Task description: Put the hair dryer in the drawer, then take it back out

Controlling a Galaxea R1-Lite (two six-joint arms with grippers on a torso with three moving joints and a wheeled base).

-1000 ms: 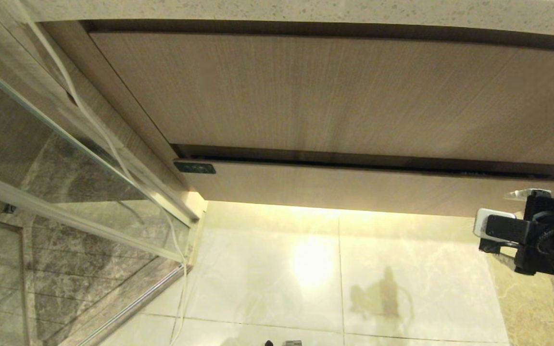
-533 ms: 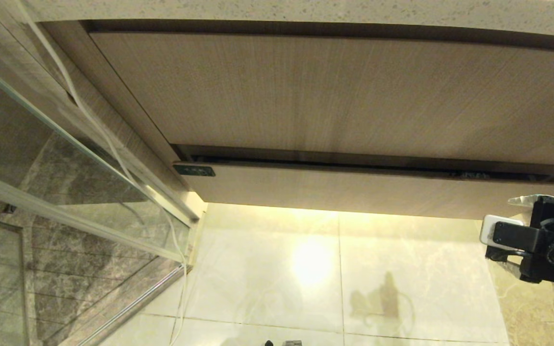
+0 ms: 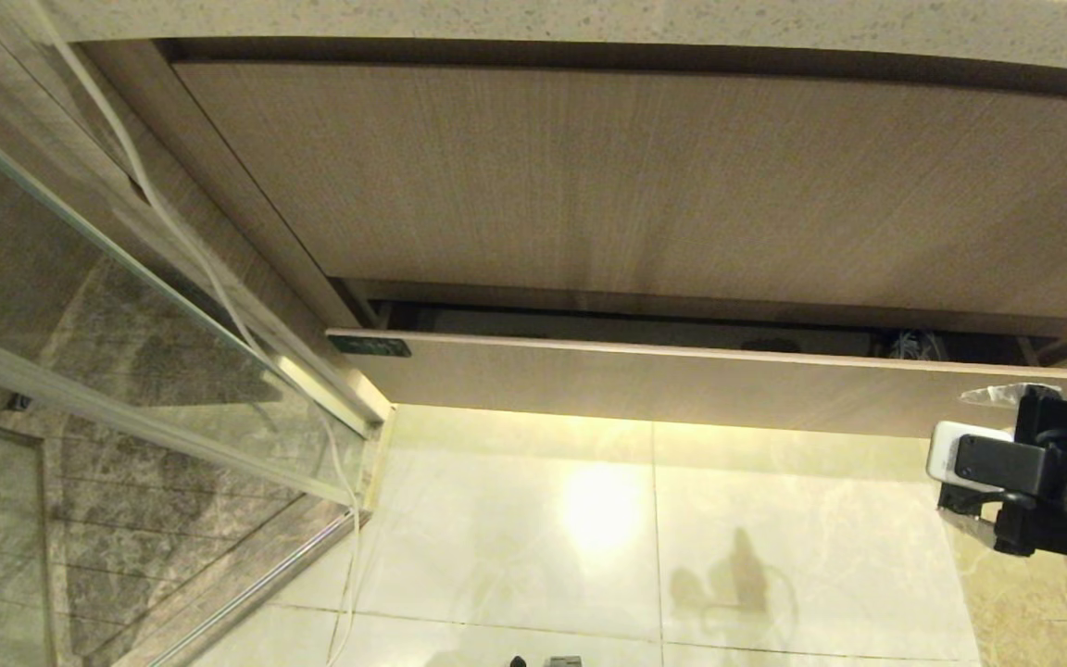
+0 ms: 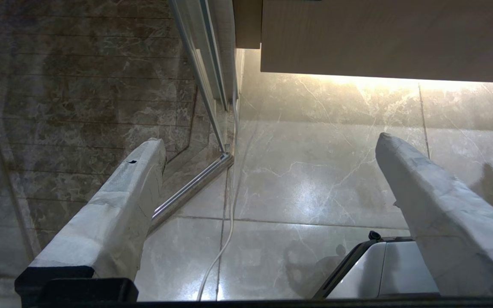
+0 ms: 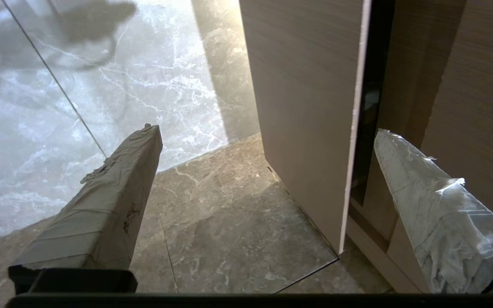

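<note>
Layout, drawer slightly pulled out

The drawer (image 3: 682, 384) sits below the taller cabinet panel (image 3: 645, 176), its front standing out from the cabinet with a gap behind it; countertop edge (image 3: 533, 18) above the panel; glass partition (image 3: 107, 306) to the left; tiled floor (image 3: 645, 528) beneath; right gripper (image 5: 268, 171) at the drawer front's right end, one finger on either side of it.

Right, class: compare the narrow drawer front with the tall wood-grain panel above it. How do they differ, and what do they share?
The drawer front is a narrow strip; the panel is much taller. The drawer stands pulled out, with a dark gap behind its top edge; the panel sits flush. The drawer bears a small black mark at its left end; the panel is plain. Both are the same pale wood grain.
</note>
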